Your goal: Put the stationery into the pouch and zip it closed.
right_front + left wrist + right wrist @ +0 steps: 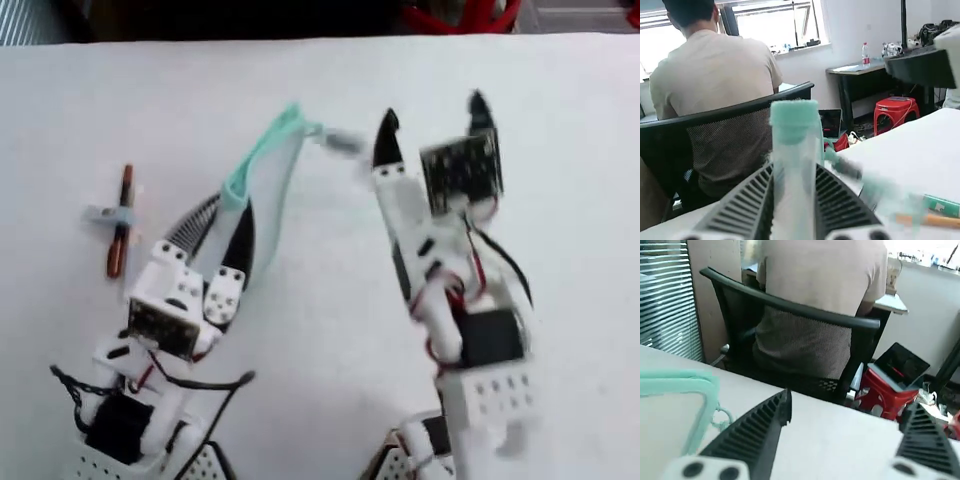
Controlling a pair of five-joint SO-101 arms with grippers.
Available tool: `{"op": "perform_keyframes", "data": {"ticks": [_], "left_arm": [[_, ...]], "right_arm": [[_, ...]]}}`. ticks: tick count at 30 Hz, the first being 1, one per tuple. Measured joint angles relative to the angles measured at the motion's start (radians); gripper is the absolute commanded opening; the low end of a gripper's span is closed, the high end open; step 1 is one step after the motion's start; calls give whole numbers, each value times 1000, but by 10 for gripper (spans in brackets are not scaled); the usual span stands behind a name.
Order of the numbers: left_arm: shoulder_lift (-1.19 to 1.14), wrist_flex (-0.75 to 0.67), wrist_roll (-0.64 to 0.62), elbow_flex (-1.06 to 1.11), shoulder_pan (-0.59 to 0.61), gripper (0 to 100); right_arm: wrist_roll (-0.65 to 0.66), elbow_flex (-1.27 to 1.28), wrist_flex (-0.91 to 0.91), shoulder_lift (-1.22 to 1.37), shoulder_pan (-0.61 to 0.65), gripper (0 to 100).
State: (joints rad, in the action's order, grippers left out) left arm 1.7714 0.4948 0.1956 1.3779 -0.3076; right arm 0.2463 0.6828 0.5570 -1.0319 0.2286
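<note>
Since the left jaws clench the pouch [268, 175] by its near end alone and hold it on edge, a pull at the zipper tab [340, 141] could twist the soft pouch or drag it out of that hold. The right jaws are spread wide. The tab lies just beside one tip, not between the two, so closing from here would likely catch nothing. A pen [120, 235] lies on the tabletop [560, 200] beyond the left arm, well apart from the pouch, so zipping now would shut it out.
</note>
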Motion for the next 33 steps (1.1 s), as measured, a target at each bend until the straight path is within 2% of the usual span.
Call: {"op": "perform_keyframes", "data": {"ticks": [5, 8, 11, 14, 17, 20, 22, 27, 33], "left_arm": [[0, -21, 2, 6, 2, 24], [0, 44, -32, 8, -14, 24], [2, 95, -49, 12, -28, 24], [18, 115, -49, 35, -23, 24], [20, 118, -49, 52, -23, 24], [20, 126, -49, 54, -46, 24], [20, 153, -49, 41, -61, 24], [20, 238, -49, -9, -87, 24], [20, 270, -49, -12, -87, 24]], "right_arm": [[181, -149, 308, -123, 107, 319], [250, -153, 397, -100, 181, 319], [190, -144, 382, -58, 178, 293], [80, -89, 258, 38, 98, 167], [9, -35, 34, 196, -20, 16], [-11, -37, -189, 377, -77, 35], [-20, -60, -267, 522, -81, 15], [-94, -222, -259, 807, -57, 19], [-117, -348, 12, 801, 57, 19]]}}
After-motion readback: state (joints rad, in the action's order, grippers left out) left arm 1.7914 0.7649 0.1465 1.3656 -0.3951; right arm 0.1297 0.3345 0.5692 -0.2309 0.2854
